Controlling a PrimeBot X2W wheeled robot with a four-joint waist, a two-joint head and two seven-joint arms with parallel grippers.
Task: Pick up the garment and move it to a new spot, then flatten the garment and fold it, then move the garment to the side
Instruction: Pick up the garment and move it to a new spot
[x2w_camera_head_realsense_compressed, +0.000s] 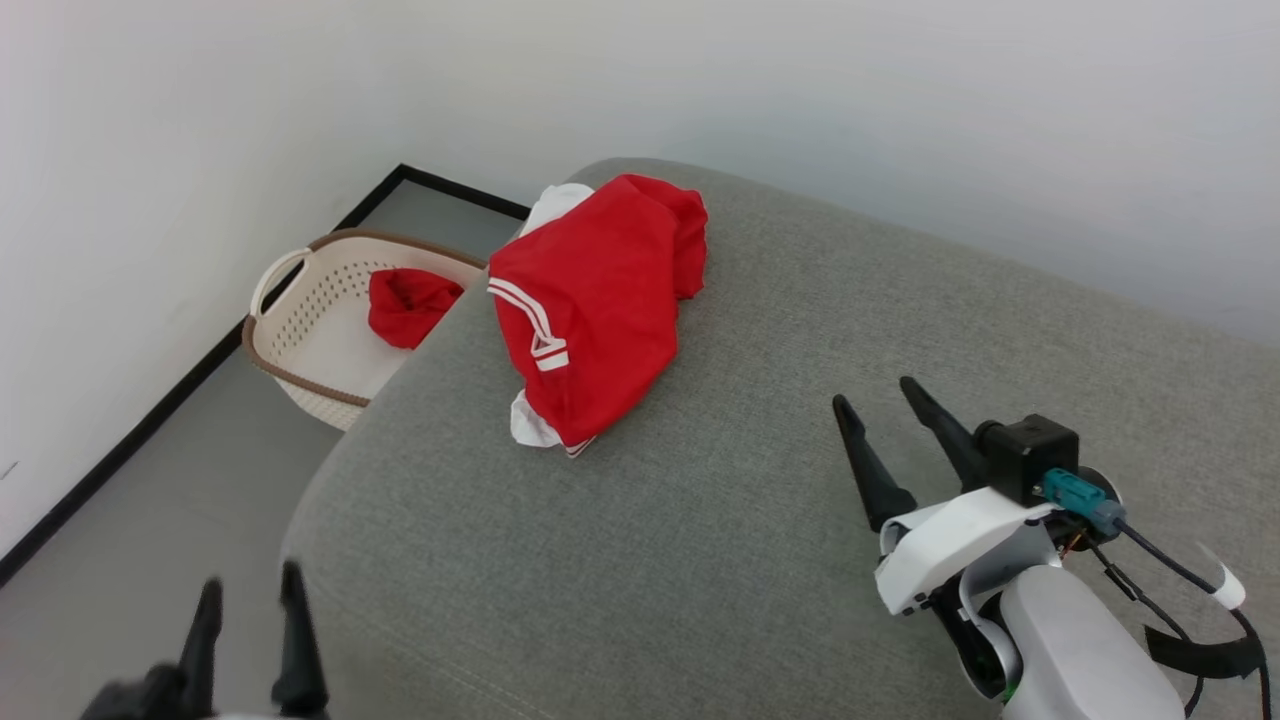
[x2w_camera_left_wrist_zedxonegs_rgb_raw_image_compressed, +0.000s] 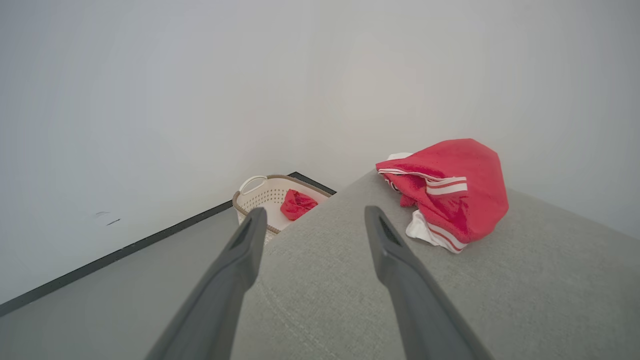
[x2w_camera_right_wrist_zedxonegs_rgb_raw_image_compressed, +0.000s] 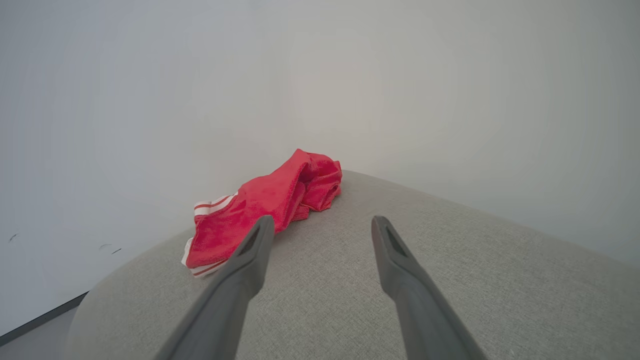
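Garment (x2w_camera_head_realsense_compressed: 590, 310), a red striped-trim jersey, is seen crumpled at the grey cushion's (x2w_camera_head_realsense_compressed: 760, 480) far left edge, beside a laundry basket (x2w_camera_head_realsense_compressed: 310, 300); left gripper (x2w_camera_head_realsense_compressed: 250, 580) and right gripper (x2w_camera_head_realsense_compressed: 874, 392) are held spread and empty, well short of it, seemingly readied for pickup.

Matt cloth garment (x2w_camera_head_realsense_compressed: 590, 310), woven couch (x2w_camera_head_realsense_compressed: 800, 400)

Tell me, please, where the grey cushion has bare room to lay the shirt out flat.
The cushion is bare between the shirt and the right gripper, and along the near edge toward the left gripper. The far left corner is crowded: the shirt lies there, the basket just beyond it.
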